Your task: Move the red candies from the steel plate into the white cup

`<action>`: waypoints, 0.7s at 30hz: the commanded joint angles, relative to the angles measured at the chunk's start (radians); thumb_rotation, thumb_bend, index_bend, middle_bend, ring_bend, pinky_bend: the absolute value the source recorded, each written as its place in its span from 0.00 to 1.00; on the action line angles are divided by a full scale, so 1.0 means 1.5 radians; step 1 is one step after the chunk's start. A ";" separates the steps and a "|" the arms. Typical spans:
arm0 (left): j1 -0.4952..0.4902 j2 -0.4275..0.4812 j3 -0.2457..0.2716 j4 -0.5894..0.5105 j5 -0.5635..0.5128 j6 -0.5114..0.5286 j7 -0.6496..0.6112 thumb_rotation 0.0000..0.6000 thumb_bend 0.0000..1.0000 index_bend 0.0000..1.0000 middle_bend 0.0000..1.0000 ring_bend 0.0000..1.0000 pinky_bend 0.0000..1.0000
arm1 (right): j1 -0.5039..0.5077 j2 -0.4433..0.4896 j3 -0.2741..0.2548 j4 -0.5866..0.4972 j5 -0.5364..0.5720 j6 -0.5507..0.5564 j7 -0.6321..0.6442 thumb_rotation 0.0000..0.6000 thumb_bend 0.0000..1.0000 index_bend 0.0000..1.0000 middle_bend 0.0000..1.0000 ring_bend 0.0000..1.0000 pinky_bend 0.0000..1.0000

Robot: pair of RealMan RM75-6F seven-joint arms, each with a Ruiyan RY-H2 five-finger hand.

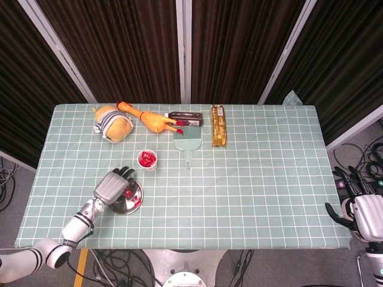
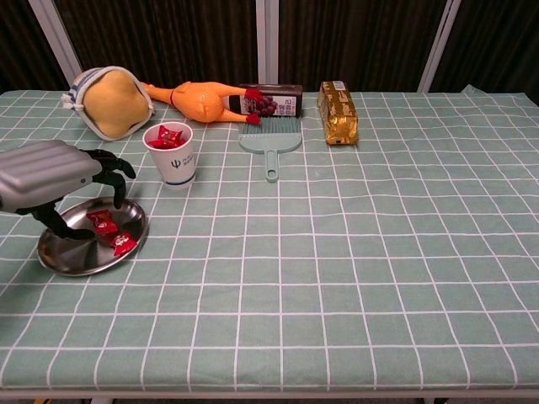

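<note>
The steel plate (image 2: 74, 254) lies near the table's front left with two red candies (image 2: 102, 221) in it, and it shows again in the head view (image 1: 122, 205). Just behind it stands the white cup (image 2: 173, 160) with several red candies (image 2: 171, 135) inside; the head view shows the cup (image 1: 147, 160) too. My left hand (image 2: 61, 178) hovers over the plate's left half, its dark fingers (image 2: 114, 171) apart and curled downward, holding nothing. The head view shows that hand (image 1: 113, 186) covering part of the plate. My right hand (image 1: 358, 205) hangs off the table's right edge with its fingers spread.
Along the back stand a round yellow pouch (image 2: 112, 103), a rubber chicken (image 2: 195, 99), a dark box (image 2: 271, 100), a green brush (image 2: 270, 137) and a gold-wrapped bar (image 2: 338, 112).
</note>
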 commanded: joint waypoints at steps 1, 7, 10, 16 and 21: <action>-0.001 -0.003 -0.001 0.002 -0.002 -0.003 -0.003 1.00 0.22 0.49 0.26 0.16 0.31 | 0.000 0.000 0.000 0.000 0.000 0.000 0.000 1.00 0.27 0.00 0.18 0.00 0.19; -0.004 -0.010 -0.002 0.011 -0.006 -0.017 -0.006 1.00 0.25 0.52 0.26 0.16 0.31 | 0.000 -0.001 0.000 0.001 0.001 -0.001 0.000 1.00 0.27 0.00 0.18 0.00 0.19; -0.005 -0.013 -0.003 0.014 -0.008 -0.021 -0.009 1.00 0.27 0.54 0.26 0.16 0.32 | 0.001 0.000 0.000 0.001 0.001 -0.002 0.000 1.00 0.27 0.00 0.18 0.00 0.19; -0.007 -0.013 -0.004 0.015 -0.015 -0.032 -0.006 1.00 0.29 0.57 0.26 0.16 0.32 | 0.000 -0.001 0.000 0.002 0.001 -0.002 0.002 1.00 0.27 0.00 0.18 0.00 0.19; -0.005 -0.019 -0.005 0.021 -0.014 -0.027 -0.009 1.00 0.30 0.60 0.26 0.16 0.32 | 0.000 0.000 0.000 0.002 0.001 -0.001 0.003 1.00 0.27 0.00 0.18 0.00 0.19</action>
